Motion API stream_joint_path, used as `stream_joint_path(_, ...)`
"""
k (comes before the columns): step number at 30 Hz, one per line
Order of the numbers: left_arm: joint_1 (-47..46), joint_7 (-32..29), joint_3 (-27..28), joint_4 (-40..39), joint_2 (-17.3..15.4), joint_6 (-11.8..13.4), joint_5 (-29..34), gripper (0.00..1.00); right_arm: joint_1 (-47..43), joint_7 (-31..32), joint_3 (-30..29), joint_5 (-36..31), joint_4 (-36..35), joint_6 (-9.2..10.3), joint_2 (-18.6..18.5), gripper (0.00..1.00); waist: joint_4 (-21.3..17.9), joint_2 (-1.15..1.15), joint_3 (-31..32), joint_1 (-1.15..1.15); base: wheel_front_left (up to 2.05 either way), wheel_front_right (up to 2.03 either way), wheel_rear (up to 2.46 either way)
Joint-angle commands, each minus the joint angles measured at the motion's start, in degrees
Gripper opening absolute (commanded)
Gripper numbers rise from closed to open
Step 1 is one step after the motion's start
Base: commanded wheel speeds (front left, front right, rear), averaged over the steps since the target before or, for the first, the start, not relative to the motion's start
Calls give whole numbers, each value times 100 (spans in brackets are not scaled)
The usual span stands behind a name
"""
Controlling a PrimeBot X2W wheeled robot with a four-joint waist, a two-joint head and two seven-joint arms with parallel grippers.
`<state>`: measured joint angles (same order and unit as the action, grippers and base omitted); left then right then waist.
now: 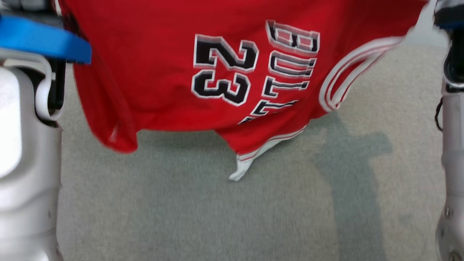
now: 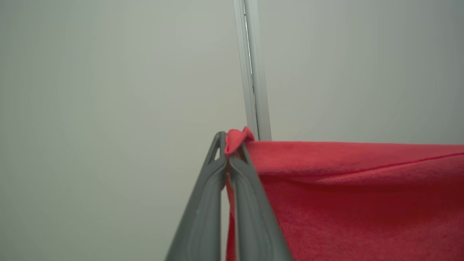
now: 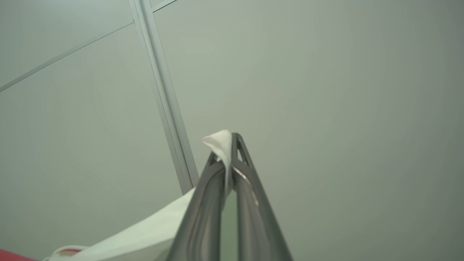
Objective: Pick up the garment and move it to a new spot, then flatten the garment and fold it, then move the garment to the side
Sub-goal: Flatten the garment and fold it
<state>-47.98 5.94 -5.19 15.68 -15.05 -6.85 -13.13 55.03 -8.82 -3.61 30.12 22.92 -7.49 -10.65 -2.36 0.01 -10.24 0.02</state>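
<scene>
Garment (image 1: 152, 72) hangs across the top of the head view, its long axis side to side, drooping towards the carpet (image 1: 217, 217). Left gripper (image 2: 229, 145) pinches its red edge, and right gripper (image 3: 226, 148) pinches its white trim.

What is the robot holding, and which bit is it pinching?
The red jersey. The left gripper pinches a fold of its red edge, and the right gripper pinches its white trim.
</scene>
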Motion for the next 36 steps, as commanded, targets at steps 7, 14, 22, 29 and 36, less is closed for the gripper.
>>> stream_joint_path(7, -1601, 815, 253, 1107, 46, 231, 34, 0, 1927, -637, -521, -1057, 575, 1, 56, 0, 137, -1, -972, -2, 0, 0, 0)
stream_joint_path(14, -1647, 924, 654, 1308, 158, 271, -15, 0, 1729, -641, -1267, -1311, -494, 6, 213, 0, 71, -1, -1196, -2, 0, 0, 0)
stream_joint_path(22, 281, 926, 1218, 1670, 675, 229, -129, 0, -559, -647, -1219, -828, -158, 8, 456, 0, -20, -1, -1014, -2, 0, 0, 0)
stream_joint_path(29, 1865, 933, 1506, 2281, 1064, 178, -218, 0, -2242, -646, -877, -441, 558, 7, 590, 0, -27, -1, -774, -2, 0, 0, 0)
stream_joint_path(36, 2947, 933, 1420, 3067, 1182, 218, -472, 0, -3392, -646, -469, -82, 1315, 6, 591, 0, 44, -1, -229, -2, 0, 0, 0)
